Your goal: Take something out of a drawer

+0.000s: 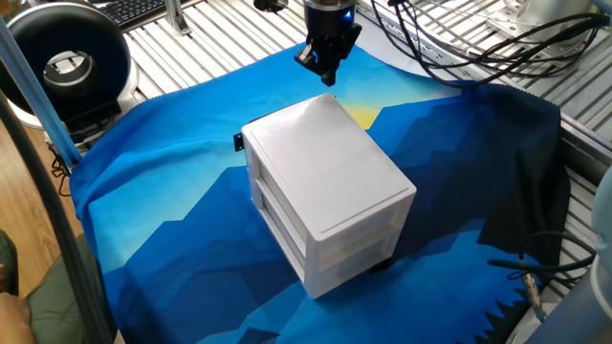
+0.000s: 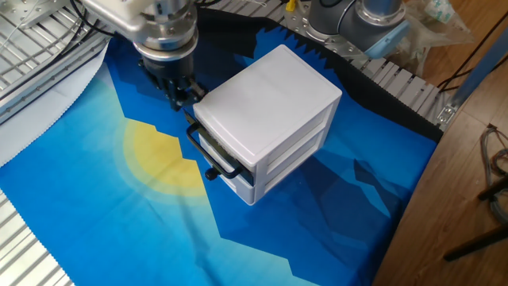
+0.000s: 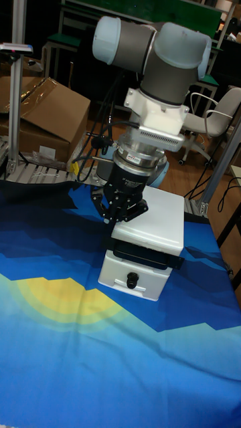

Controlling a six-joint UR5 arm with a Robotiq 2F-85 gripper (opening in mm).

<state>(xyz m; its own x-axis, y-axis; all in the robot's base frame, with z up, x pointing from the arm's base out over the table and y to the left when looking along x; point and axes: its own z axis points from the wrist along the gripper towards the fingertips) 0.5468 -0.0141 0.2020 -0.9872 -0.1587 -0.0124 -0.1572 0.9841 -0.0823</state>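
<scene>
The other fixed view shows me the drawer (image 2: 214, 151) at the top of the white drawer unit (image 2: 270, 111), its black handle (image 2: 208, 152) facing the yellow patch on the blue cloth (image 2: 119, 206). It looks barely open, if at all. I can't see the wooden cube, so I take it to be inside still. My gripper (image 2: 181, 91) hangs just beside the unit's top front corner, fingers pinched together on nothing. To do this well, I'd part the fingers, drop to handle height, grip the bar squarely, then pull straight out without tipping the unit on the surface.
</scene>
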